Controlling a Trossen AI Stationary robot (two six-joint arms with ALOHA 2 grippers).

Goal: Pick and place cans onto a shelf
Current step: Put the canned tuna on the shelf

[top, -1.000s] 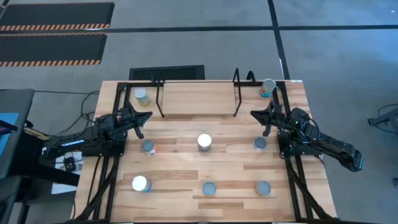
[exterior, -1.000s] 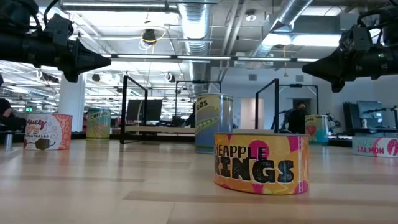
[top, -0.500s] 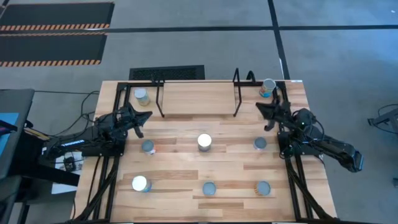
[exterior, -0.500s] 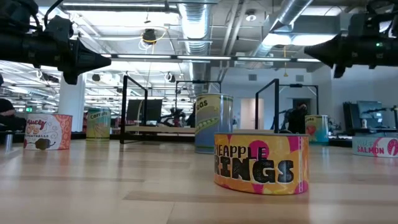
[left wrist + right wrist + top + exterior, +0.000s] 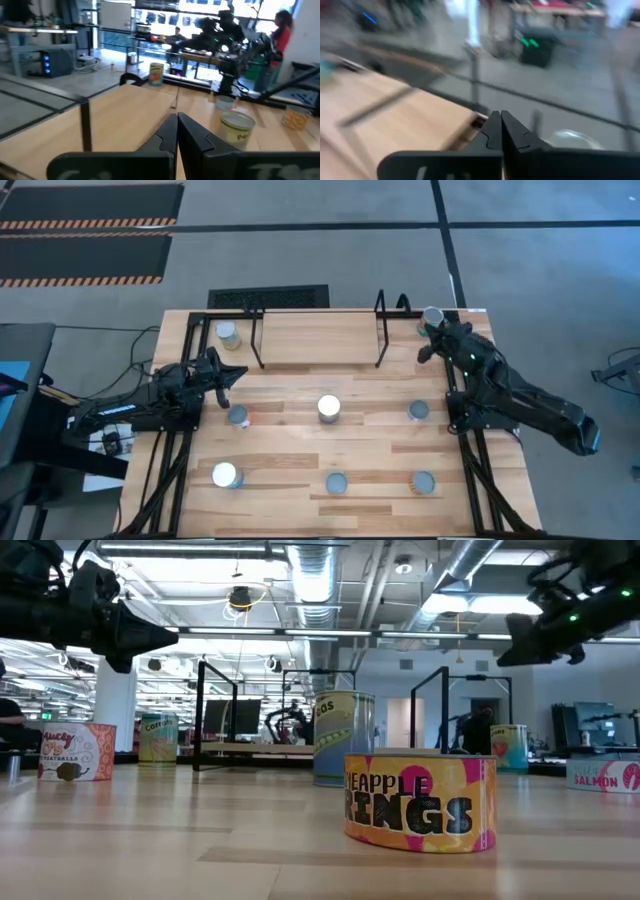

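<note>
Wooden worktop [image 5: 300, 470], shelf [image 5: 315, 338] along its far edge, cans spread about.
Right tool [image 5: 428, 348] hovers by the far-right can [image 5: 432, 315], fingers pressed together (gripping nothing); left tool [image 5: 228, 374], also pressed together, waits near the left edge; six cans lie below the shelf, two flank it.

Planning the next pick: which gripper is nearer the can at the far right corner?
Right. The right gripper, shut, hovers beside that can; the left gripper, also shut, waits across the table.

The near can [image 5: 420, 800] reads "EAPPLE INGS", seemingly partly cut off; a far-right can [image 5: 605, 775] reads "SALMON".
</note>
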